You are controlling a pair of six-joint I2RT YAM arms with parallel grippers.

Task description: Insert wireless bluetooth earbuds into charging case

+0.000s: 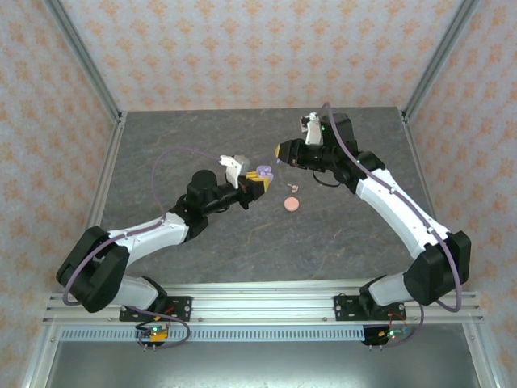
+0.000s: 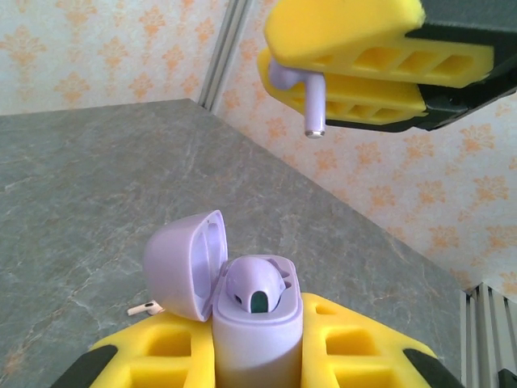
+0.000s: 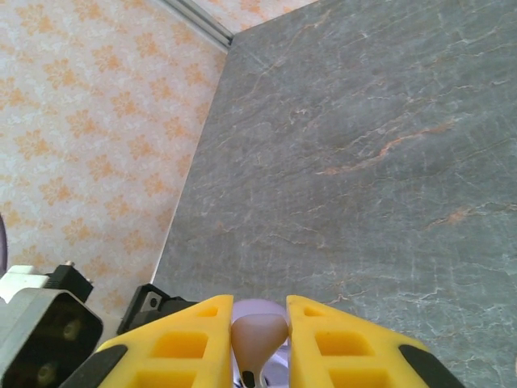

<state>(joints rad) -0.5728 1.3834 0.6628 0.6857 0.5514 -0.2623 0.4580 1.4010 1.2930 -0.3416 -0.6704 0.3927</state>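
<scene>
My left gripper (image 1: 252,185) is shut on the pale purple charging case (image 2: 257,339), held upright with its lid (image 2: 184,263) swung open to the left. One purple earbud (image 2: 257,284) sits in the case's near slot. My right gripper (image 1: 280,151) hovers just above and beyond the case, shut on a second pale purple earbud (image 2: 312,99) whose stem points down out of the yellow fingers (image 2: 355,48). In the right wrist view that earbud (image 3: 259,338) is pinched between the pads, with the case's purple rim (image 3: 258,304) right behind it.
A small pinkish-peach earbud (image 1: 294,188) lies on the grey stone-pattern table (image 1: 347,234), and a pink round disc (image 1: 291,204) lies just in front of it. The peach earbud (image 2: 145,308) shows beside the case lid. Patterned walls and metal posts enclose the table.
</scene>
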